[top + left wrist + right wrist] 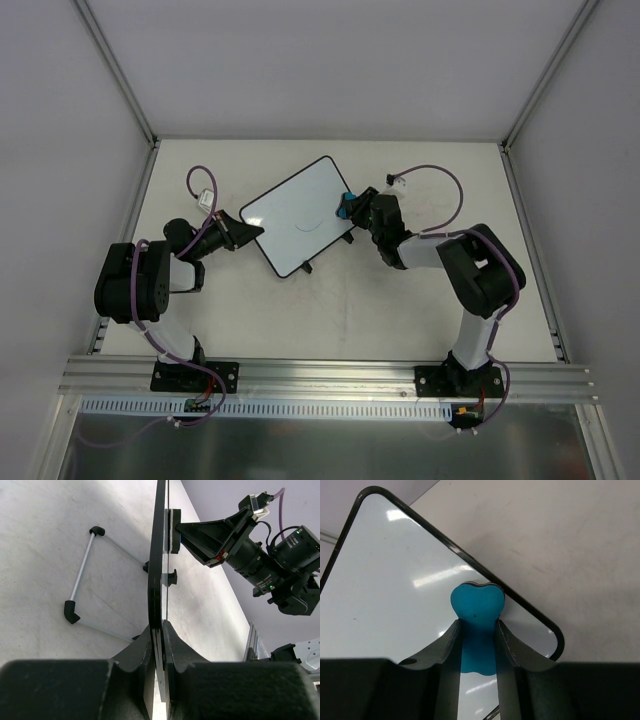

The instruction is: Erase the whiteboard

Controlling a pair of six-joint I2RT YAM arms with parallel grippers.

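The whiteboard (300,212) is white with a thin black frame and stands tilted on the table's middle, with a faint curved pen line near its centre. My left gripper (250,230) is shut on its left edge; in the left wrist view the board (158,565) shows edge-on between my fingers (160,645). My right gripper (352,207) is shut on the blue bone-shaped eraser (345,205), which rests on the board's right edge. In the right wrist view the eraser (477,605) sits on the white surface (395,590) near the frame's corner.
The board's wire stand with black feet (75,611) rests on the table behind it. The right arm (260,555) shows beyond the board. Grey walls with metal posts enclose the table; an aluminium rail (320,375) runs along the near edge.
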